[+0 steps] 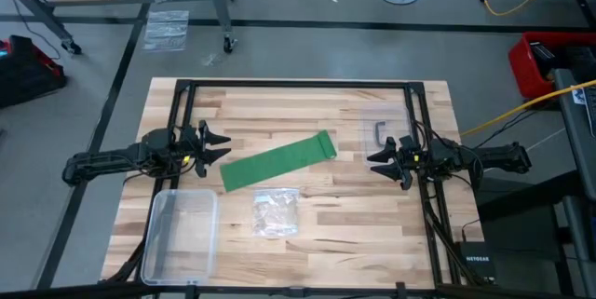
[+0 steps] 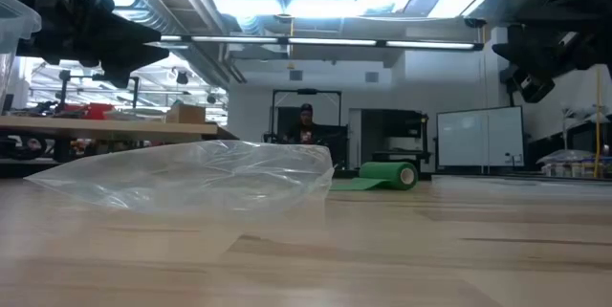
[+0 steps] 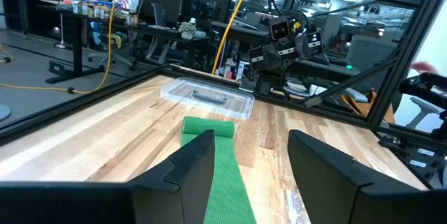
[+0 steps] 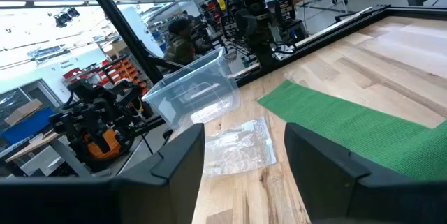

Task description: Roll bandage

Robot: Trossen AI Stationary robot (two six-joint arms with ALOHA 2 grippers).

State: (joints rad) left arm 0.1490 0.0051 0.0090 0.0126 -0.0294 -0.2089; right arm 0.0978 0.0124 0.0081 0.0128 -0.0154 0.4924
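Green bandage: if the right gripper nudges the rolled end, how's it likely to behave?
The bandage lies flat as a thin strip, so it is probably floppy and would likely bunch rather than slide. Its small rolled end looks loose and light, so it may roll or unwind.

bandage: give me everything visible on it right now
The bandage is a bright green strip of woven-looking fabric lying flat and diagonal across the middle of the wooden table. The end nearer the right pincer is wound into a small roll; the rest is unrolled toward the left pincer. Both pincers are open and neither touches it. It lies apart from the plastic bag.
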